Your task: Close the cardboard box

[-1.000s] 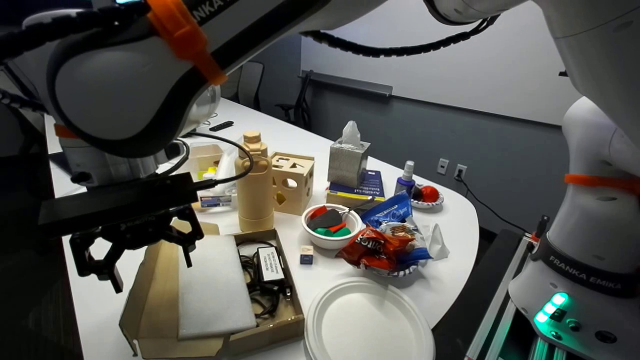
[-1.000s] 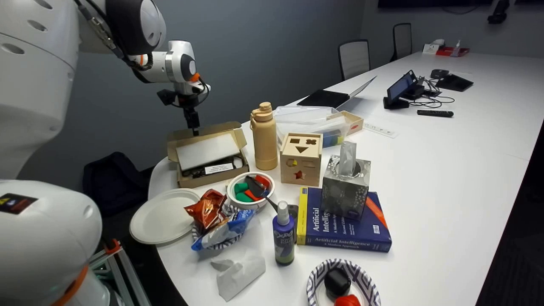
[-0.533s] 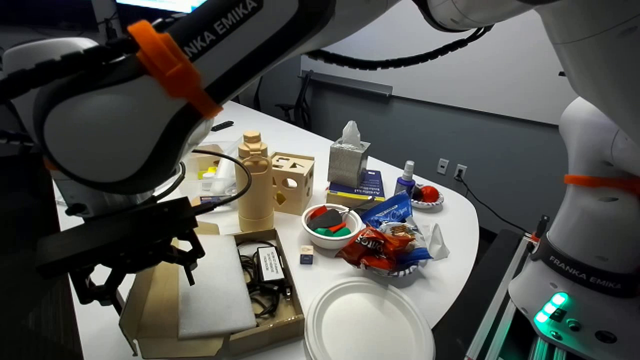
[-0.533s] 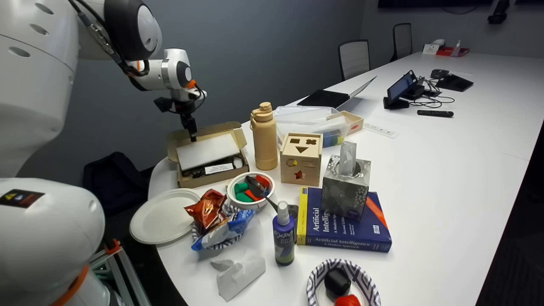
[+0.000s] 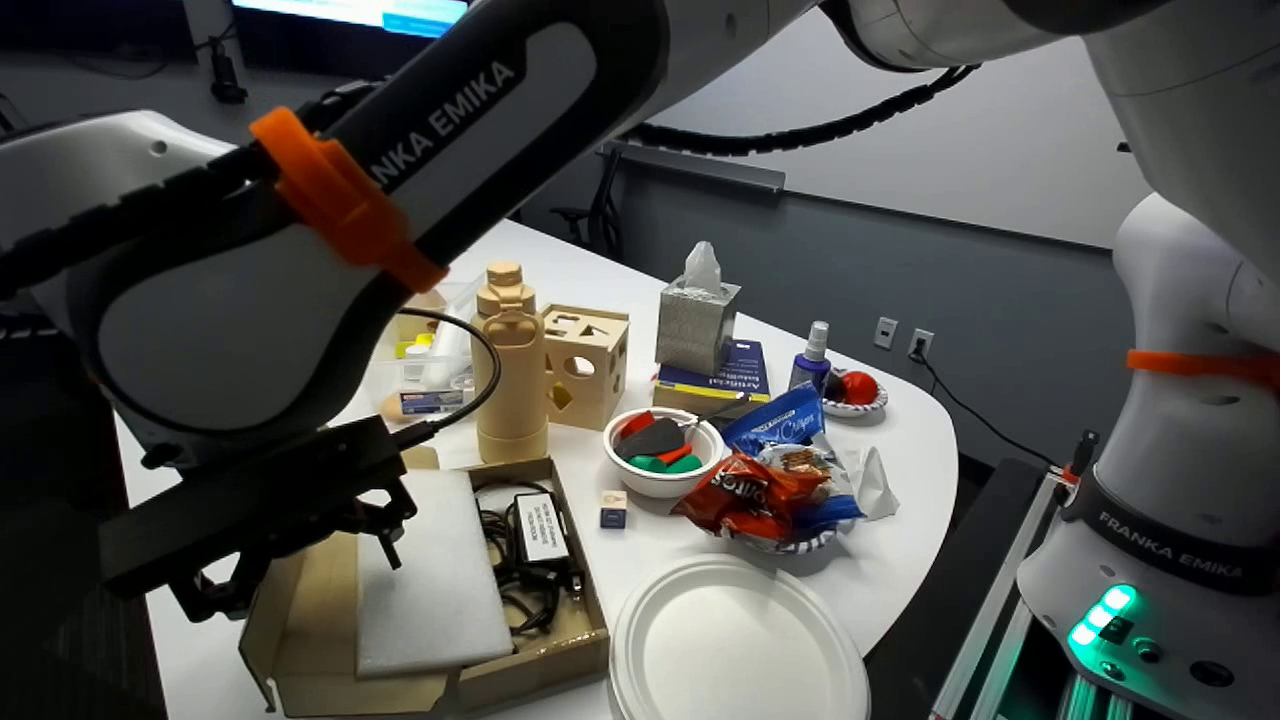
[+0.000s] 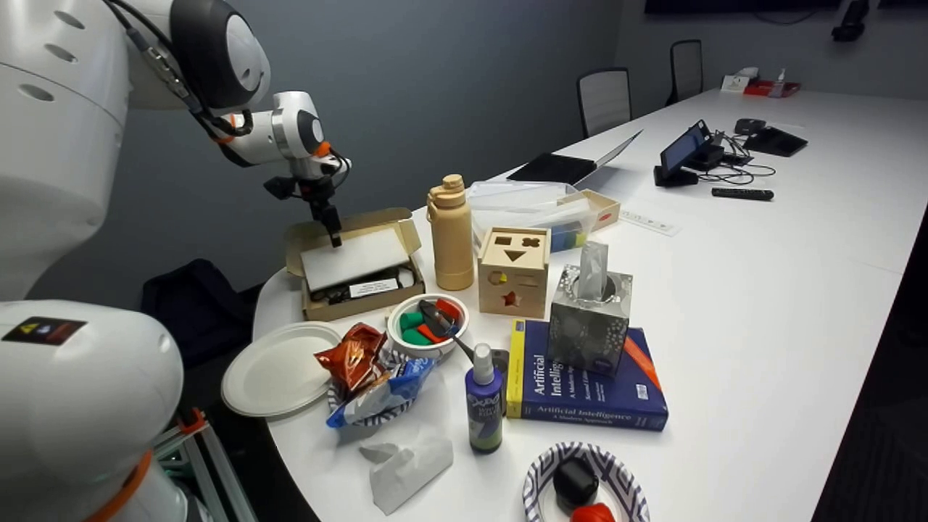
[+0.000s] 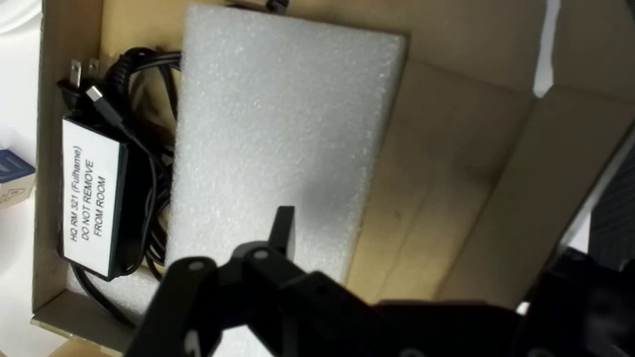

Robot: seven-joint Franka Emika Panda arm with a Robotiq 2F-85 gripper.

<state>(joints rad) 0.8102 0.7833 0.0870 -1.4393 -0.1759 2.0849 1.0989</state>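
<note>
The cardboard box (image 5: 535, 665) is open on the table in both exterior views (image 6: 370, 301). Its lid (image 5: 325, 590) is folded back, with its brown inside showing in the wrist view (image 7: 397, 238). A white foam sheet (image 5: 430, 580) lies partly over the lid and box. Black cables and an adapter with a white label (image 7: 92, 198) lie inside. My gripper (image 5: 318, 585) is open and empty, low over the lid. One finger (image 7: 284, 228) hangs over the foam. The other finger is partly hidden behind the lid's outer flap. Contact with the lid cannot be told.
A tan bottle (image 5: 510, 390) and a wooden shape cube (image 5: 590, 370) stand behind the box. A small block (image 5: 613, 512), a white bowl (image 5: 650, 487), snack bags (image 5: 760, 490) and a white plate (image 5: 740, 650) lie beside it. The table edge is close behind the lid.
My gripper has moved down towards the lid and tilted, and one finger has passed behind the lid's outer flap. The box and its contents have not moved.
</note>
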